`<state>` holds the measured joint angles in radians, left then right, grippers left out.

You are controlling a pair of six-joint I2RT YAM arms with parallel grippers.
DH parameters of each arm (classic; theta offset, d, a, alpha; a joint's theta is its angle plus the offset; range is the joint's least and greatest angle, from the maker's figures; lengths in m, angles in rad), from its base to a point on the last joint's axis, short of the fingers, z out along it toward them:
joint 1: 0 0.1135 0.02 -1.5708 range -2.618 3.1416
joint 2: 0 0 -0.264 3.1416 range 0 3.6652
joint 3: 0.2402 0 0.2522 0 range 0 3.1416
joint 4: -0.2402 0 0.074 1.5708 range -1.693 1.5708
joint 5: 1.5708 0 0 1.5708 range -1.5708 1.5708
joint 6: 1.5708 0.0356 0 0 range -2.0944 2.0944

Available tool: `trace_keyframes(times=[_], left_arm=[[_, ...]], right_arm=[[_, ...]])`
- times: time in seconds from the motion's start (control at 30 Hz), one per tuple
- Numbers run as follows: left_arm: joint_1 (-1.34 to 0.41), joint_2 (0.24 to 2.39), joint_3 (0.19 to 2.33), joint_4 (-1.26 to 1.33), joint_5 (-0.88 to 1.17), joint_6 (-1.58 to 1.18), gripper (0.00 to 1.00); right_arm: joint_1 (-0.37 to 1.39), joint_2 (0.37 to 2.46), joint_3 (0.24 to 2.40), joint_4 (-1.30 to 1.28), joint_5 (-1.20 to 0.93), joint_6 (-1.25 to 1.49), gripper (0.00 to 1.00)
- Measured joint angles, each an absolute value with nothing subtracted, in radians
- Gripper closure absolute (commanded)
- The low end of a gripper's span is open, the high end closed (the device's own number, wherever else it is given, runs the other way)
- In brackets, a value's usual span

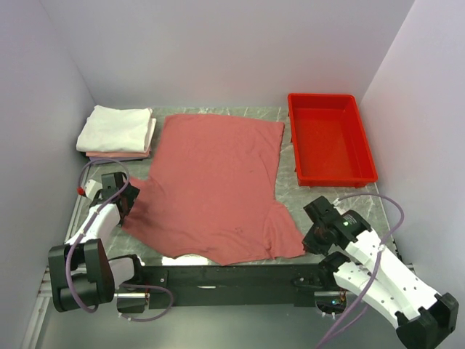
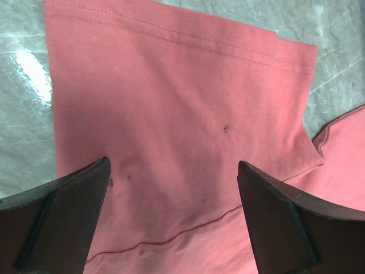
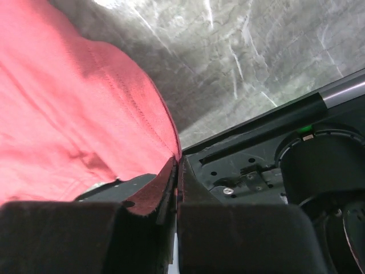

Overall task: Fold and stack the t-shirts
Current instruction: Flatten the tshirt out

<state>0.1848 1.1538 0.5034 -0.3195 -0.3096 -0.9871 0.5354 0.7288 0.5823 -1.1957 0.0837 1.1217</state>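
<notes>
Your right gripper [image 3: 175, 168], low at the desk's near edge, pinches the salmon t-shirt [image 1: 218, 182]. Your left gripper [image 2: 174, 171] hangs wide open above it.

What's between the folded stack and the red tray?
The spread-out salmon shirt: its far edge spans most of the stretch from the folded stack to the tray, with slim strips of table at either end. The top view shows it.
</notes>
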Motion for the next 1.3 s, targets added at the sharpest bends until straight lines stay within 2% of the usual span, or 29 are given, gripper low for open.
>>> trace_keyframes(times=[0.13, 0.17, 0.23, 0.27, 0.37, 0.43, 0.47, 0.57, 0.7, 1.0, 1.13, 1.3], left_arm=[[0.187, 1.151, 0.503, -0.322, -0.312, -0.984, 0.0], [0.188, 1.149, 0.503, -0.322, -0.311, -0.983, 0.01], [0.188, 1.148, 0.503, -0.322, -0.311, -0.981, 0.01], [0.189, 1.148, 0.503, -0.323, -0.311, -0.981, 0.01], [0.189, 1.148, 0.503, -0.323, -0.311, -0.981, 0.01], [0.19, 1.148, 0.503, -0.324, -0.311, -0.981, 0.0], [0.191, 1.148, 0.503, -0.326, -0.311, -0.981, 0.01], [0.191, 1.143, 0.503, -0.328, -0.31, -0.981, 0.01], [0.191, 1.121, 0.503, -0.328, -0.299, -0.981, 0.01], [0.191, 1.065, 0.503, -0.321, -0.239, -0.985, 0.01], [0.191, 1.035, 0.503, -0.319, -0.23, -0.984, 0.01], [0.191, 1.028, 0.503, -0.323, -0.233, -0.984, 0.01]], right_arm=[[0.538, 0.692, 0.596, -1.219, 0.11, 1.162, 0.95], [0.538, 0.684, 0.596, -1.222, 0.115, 1.169, 0.85], [0.539, 0.687, 0.596, -1.224, 0.128, 1.188, 0.71], [0.539, 0.694, 0.596, -1.223, 0.137, 1.194, 0.53], [0.539, 0.73, 0.608, -1.231, 0.188, 1.203, 0.32], [0.539, 0.764, 0.649, -1.234, 0.234, 1.192, 0.27], [0.539, 0.783, 0.682, -1.235, 0.262, 1.18, 0.21], [0.539, 0.837, 0.755, -1.17, 0.315, 1.112, 0.21], [0.536, 0.933, 0.749, -0.976, 0.281, 0.966, 0.24], [0.478, 1.287, 0.734, -0.712, 0.253, 0.72, 0.27], [0.396, 1.338, 0.715, -0.637, 0.212, 0.642, 0.38], [0.348, 1.365, 0.67, -0.57, 0.128, 0.59, 0.43]])
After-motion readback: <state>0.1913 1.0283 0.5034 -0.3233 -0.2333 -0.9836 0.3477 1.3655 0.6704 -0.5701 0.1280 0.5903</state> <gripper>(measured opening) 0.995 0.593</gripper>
